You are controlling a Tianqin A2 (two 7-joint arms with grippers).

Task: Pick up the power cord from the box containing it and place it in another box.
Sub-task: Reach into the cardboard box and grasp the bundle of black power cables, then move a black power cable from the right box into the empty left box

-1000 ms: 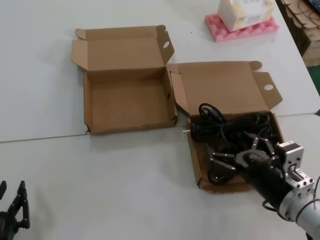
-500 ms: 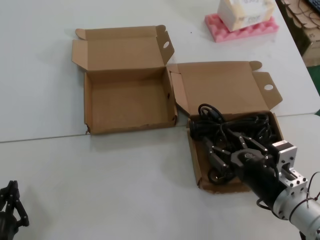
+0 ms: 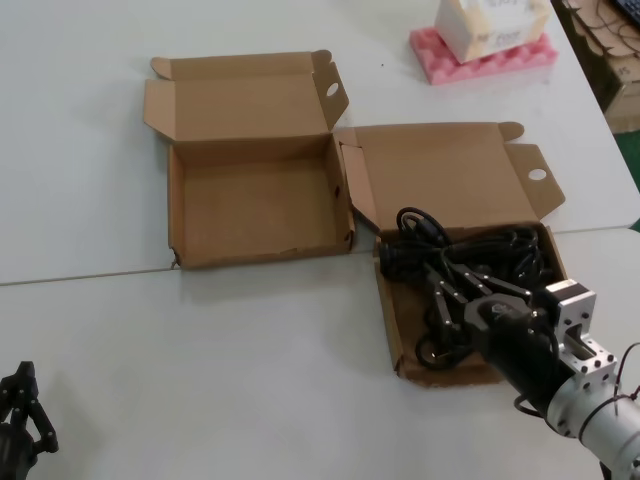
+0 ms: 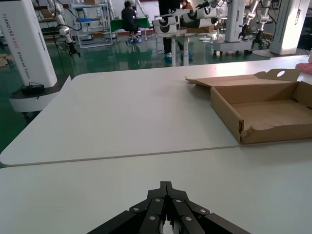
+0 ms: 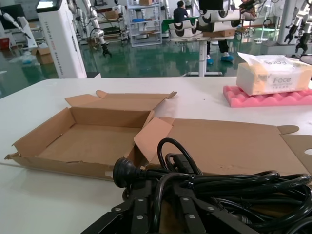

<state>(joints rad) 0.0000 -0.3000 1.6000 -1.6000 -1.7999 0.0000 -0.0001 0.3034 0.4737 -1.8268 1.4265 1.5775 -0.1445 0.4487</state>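
The power cord [image 3: 470, 255] lies as a bundle of black cable in the right-hand cardboard box [image 3: 386, 325], its round plug [image 5: 124, 171] at the wall nearest the other box. My right gripper [image 3: 462, 287] is down in the bundle, fingers partly closed with one strand [image 5: 163, 195] running between them and a gap still showing beside it. The other box [image 3: 255, 205] stands open and empty to the left, its front wall nicked; it also shows in the right wrist view [image 5: 87, 141]. My left gripper [image 3: 22, 385] is parked shut at the table's near left, seen in its wrist view [image 4: 165, 185].
A tissue pack on pink foam [image 3: 480, 45] sits at the far right. Cardboard pieces [image 3: 610, 40] lie beyond the table's right edge. A seam between two tabletops [image 3: 100, 275] runs past the left box's front and under the right box's back.
My right gripper moved forward into the cable bundle and its fingers narrowed from wide open around a strand. The left gripper closed at the frame's corner.
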